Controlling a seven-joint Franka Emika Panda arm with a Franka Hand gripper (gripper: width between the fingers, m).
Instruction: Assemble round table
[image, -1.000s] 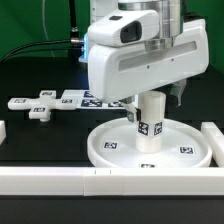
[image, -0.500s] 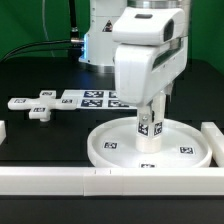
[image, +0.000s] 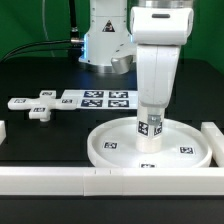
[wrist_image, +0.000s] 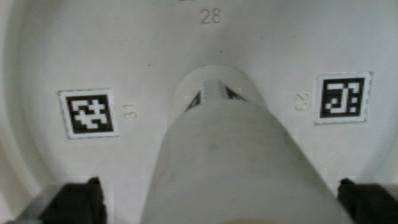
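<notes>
The round table's white disc (image: 108, 148) lies flat on the black table, with small tags on its face. The white tagged post (image: 150, 135) stands upright in the disc's central hub. My gripper (image: 151, 112) hangs straight above and reaches down around the post's top. In the wrist view the post (wrist_image: 222, 150) runs up between my two dark fingertips (wrist_image: 75, 205), with a narrow gap on each side. My gripper (wrist_image: 217, 206) is open around it. The disc (wrist_image: 71, 50) fills the background with two tags (wrist_image: 89, 112).
The marker board (image: 95, 98) lies behind the disc at the exterior view's left. A small white tagged part (image: 40, 110) sits beside it. White border rails run along the front (image: 60, 180), the right (image: 212, 135) and the left (image: 3, 130).
My hand has turned about the post's axis, from broadside to narrow side toward the camera. The post and disc stay in place.
</notes>
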